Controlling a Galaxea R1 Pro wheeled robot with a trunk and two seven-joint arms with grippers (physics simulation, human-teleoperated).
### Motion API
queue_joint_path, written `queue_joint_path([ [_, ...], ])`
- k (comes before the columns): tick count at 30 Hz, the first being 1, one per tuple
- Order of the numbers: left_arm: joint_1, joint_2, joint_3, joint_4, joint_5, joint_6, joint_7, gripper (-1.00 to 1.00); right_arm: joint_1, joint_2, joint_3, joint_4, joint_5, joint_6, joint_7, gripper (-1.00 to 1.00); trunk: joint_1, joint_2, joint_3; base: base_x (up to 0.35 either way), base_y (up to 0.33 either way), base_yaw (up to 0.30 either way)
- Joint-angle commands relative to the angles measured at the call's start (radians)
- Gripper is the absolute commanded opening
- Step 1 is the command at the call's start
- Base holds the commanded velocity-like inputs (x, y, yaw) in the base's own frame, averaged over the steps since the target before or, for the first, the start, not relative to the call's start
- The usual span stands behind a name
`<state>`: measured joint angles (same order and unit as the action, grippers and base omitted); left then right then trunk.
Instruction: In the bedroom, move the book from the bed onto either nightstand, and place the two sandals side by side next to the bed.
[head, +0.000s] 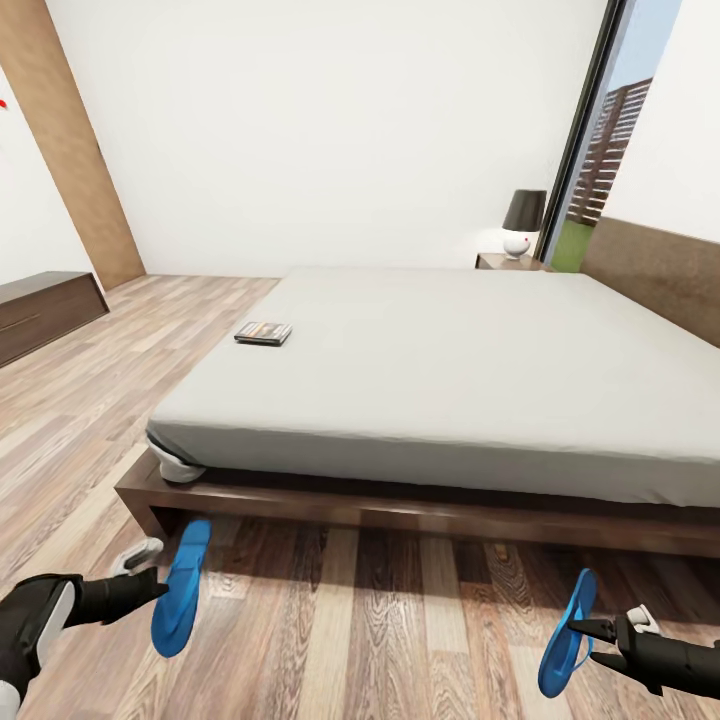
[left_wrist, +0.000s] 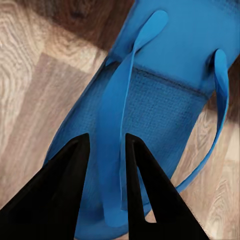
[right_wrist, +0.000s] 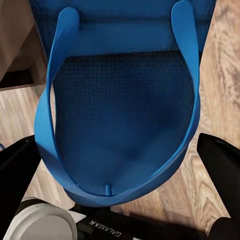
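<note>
On light wood-plank floor (head: 400, 620) before the low grey-mattressed bed (head: 450, 370), bottom corners: left claw (head: 160, 585) and right claw (head: 578, 632) each clamping a bright blue flip-flop (head: 180, 588) (head: 566, 634); best lowered flat, parallel, close together.

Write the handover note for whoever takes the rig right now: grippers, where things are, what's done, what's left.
Left gripper: shut on a strap of the left sandal, held above the floor near the bed's corner.
Right gripper: holding the right sandal, fingers at its edge; exact closure unclear.
Book: lying on the bed, near its left edge.
Nightstand: beyond the bed's far corner, lamp on it.
Done: both sandals picked up.
Left: set them side by side on the floor by the bed, then move the book to a nightstand.
</note>
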<state>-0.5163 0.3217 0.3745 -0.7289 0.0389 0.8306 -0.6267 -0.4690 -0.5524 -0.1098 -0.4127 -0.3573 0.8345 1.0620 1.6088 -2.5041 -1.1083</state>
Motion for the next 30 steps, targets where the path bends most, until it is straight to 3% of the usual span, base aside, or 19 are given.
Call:
queue_joint_path([
  [1,-0.001,-0.008,0.0,-0.001,0.006,0.01,0.021,-1.0,0.0,0.0,-0.002,0.0,0.0,0.005,0.001,-1.0,0.0,0.0,-0.001,0.0,0.0,0.0],
  [3,-0.001,-0.016,-0.014,-0.003,0.006,0.013,0.042,-1.0,0.0,-0.001,-0.002,0.0,0.0,0.005,0.001,-1.0,0.0,0.0,-0.001,0.0,0.0,0.0],
  [6,-0.004,-0.019,-0.07,-0.009,0.001,0.028,0.054,-1.0,0.0,-0.001,-0.002,0.0,0.0,0.005,0.001,-1.0,0.0,0.0,-0.001,0.0,0.0,0.0],
  [10,-0.024,-0.018,-0.101,-0.02,-0.025,0.117,0.057,-1.0,0.0,-0.001,-0.002,0.0,0.0,0.005,0.001,-1.0,0.001,-0.001,-0.012,0.0,0.0,0.0],
  [12,-0.03,-0.017,-0.104,-0.033,-0.056,0.141,0.057,-1.0,0.0,-0.001,-0.002,0.0,0.0,0.005,0.001,-1.0,0.002,-0.002,-0.02,0.0,0.0,0.0],
  [14,-0.031,-0.016,-0.105,-0.035,-0.064,0.146,0.057,-1.0,0.0,-0.001,-0.002,0.0,-0.001,0.005,0.001,-1.0,0.003,-0.002,-0.028,0.0,0.0,0.0],
  [22,-0.032,-0.018,-0.106,-0.036,-0.074,0.15,0.056,-1.0,0.0,0.0,-0.002,0.0,-0.001,0.005,0.002,-1.0,0.007,-0.004,-0.059,0.0,0.0,0.0],
  [30,-0.054,-0.014,-0.106,-0.035,-0.073,0.153,0.056,-1.0,0.0,0.0,-0.002,0.0,-0.001,0.005,0.002,-1.0,0.007,-0.004,-0.059,0.0,0.0,0.0],
])
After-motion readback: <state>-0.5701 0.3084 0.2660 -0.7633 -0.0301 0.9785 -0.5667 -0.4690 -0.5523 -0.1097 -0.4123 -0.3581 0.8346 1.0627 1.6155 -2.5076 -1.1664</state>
